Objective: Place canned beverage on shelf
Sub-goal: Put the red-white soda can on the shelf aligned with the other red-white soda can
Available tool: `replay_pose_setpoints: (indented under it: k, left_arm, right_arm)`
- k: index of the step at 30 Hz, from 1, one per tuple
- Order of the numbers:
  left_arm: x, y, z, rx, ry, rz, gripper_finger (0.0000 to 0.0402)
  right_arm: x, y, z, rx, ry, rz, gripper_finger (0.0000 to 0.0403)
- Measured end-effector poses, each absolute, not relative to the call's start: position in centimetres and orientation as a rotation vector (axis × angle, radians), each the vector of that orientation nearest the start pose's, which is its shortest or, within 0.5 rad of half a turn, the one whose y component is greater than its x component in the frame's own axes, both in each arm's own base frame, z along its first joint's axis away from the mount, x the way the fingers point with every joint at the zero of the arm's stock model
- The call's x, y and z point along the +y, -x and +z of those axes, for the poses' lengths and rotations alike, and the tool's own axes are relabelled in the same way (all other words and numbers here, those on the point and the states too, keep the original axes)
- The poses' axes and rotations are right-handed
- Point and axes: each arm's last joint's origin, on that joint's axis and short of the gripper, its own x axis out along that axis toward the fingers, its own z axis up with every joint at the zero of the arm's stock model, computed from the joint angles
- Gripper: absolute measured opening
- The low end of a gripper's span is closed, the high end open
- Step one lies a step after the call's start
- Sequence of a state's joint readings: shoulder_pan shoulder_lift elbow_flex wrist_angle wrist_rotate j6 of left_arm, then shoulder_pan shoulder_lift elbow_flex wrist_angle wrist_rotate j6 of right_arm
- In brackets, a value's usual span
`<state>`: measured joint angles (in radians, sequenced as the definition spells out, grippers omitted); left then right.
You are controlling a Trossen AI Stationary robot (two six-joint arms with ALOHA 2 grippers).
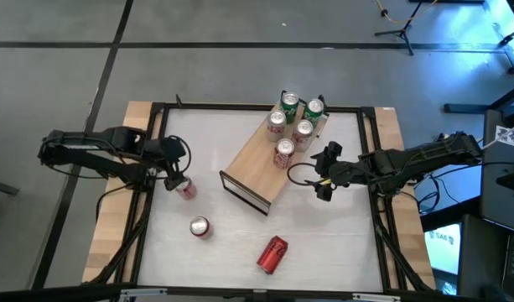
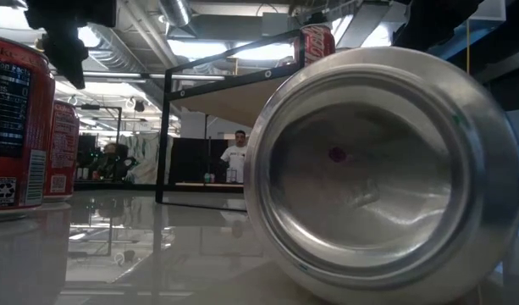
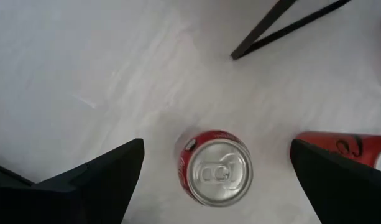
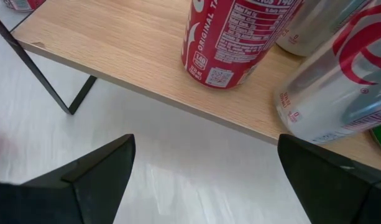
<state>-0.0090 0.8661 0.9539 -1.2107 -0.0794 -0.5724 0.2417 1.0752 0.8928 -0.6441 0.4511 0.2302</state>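
Note:
The shelf (image 1: 255,161), a light-wood board on dark frame ends, stands slantwise at the table's middle, with several cans (image 1: 292,126) upright on its far end. An upright red can (image 3: 216,168) rests on its base on the white table. My left gripper (image 3: 216,144) hangs open above it, one finger to each side, clear of it. In the high view this gripper (image 1: 176,178) is at the table's left. My right gripper (image 1: 325,172) is open beside the shelf's long edge (image 4: 178,102), facing a red can (image 4: 230,37) and a silver can (image 4: 339,81).
A second upright red can (image 1: 199,226) stands nearer the front. A third red can (image 1: 272,254) lies on its side near the front edge, its base filling the low view (image 2: 378,169). A black frame (image 1: 156,151) borders the table. A person shows far behind (image 2: 239,152).

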Motion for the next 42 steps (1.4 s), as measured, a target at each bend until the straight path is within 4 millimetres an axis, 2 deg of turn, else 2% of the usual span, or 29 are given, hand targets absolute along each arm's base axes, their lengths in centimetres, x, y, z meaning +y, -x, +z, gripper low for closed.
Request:
replay_pose_setpoints:
  k: [11, 17, 38, 42]
  left_arm:
    - [-1.4, -13.0, 29.5, 1.149, 0.376, 0.297, 0.0393]
    - [-2.0, -13.8, 28.7, 1.236, 0.293, 0.273, 0.0393]
    - [-2.2, -15.8, 26.9, 1.393, 0.113, 0.224, 0.0393]
    - [-1.9, -15.8, 25.7, 1.444, 0.109, 0.236, 0.0393]
  right_arm:
    - [3.8, -20.7, 28.1, 0.748, 0.063, -0.284, 0.0388]
    - [3.8, -20.7, 28.2, 0.745, 0.062, -0.284, 0.0388]
    - [3.8, -20.8, 28.2, 0.734, 0.057, -0.283, 0.0388]
    - [3.8, -20.8, 28.2, 0.734, 0.057, -0.283, 0.0388]
